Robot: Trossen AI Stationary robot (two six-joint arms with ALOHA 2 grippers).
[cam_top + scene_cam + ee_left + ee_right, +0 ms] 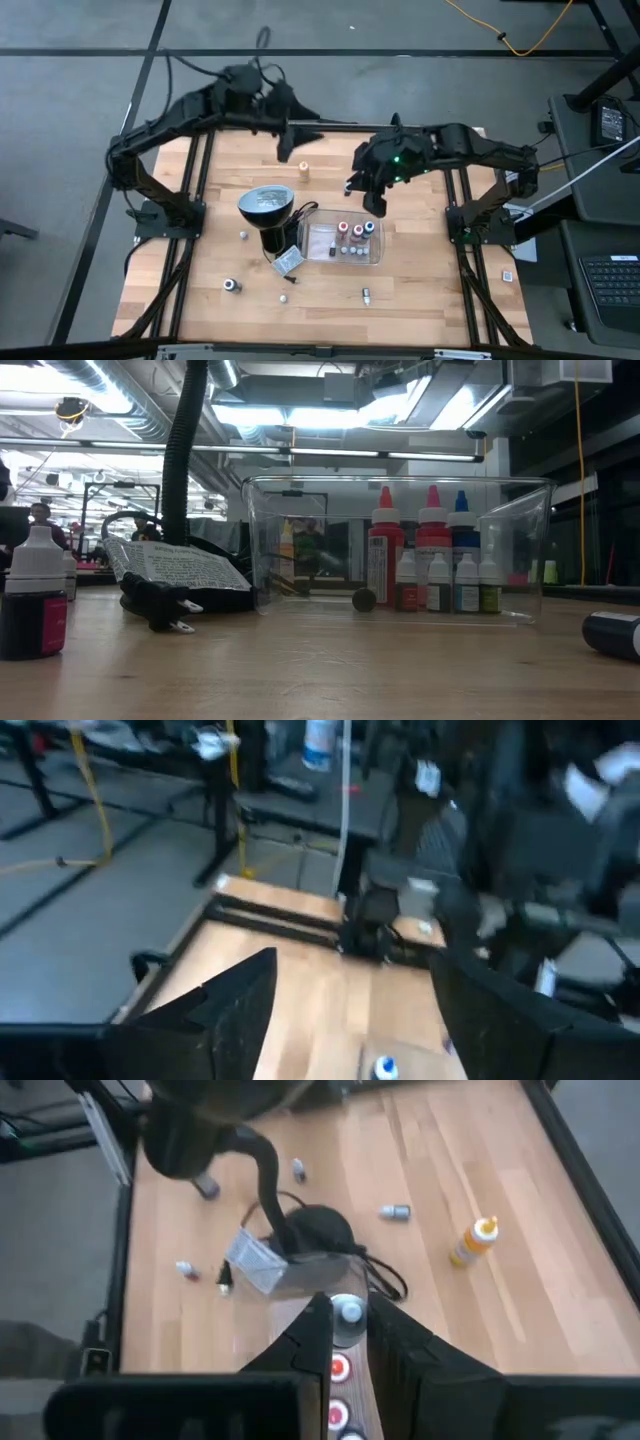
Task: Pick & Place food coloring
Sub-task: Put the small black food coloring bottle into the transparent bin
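Note:
Several food coloring bottles [356,238] stand upright in the clear tray [312,248], red and blue caps at the back [433,545]. An orange bottle [304,170] stands alone on the table beyond the lamp. Others lie loose near the front [232,285] [366,294]. My left gripper [297,140] hangs open in the air above and just beyond the orange bottle, with nothing between its fingers [250,995]. My right gripper [378,205] holds a small white-capped bottle over the tray's far end. The tray's capped bottles [348,1312] show past its fingertips.
A black lamp [266,206] with a round silvery head stands left of the tray, its cord, plug [160,607] and a printed packet [288,262] beside it. A dark bottle with a white cap [35,595] stands near the front left. Bare wood lies along the right and far sides.

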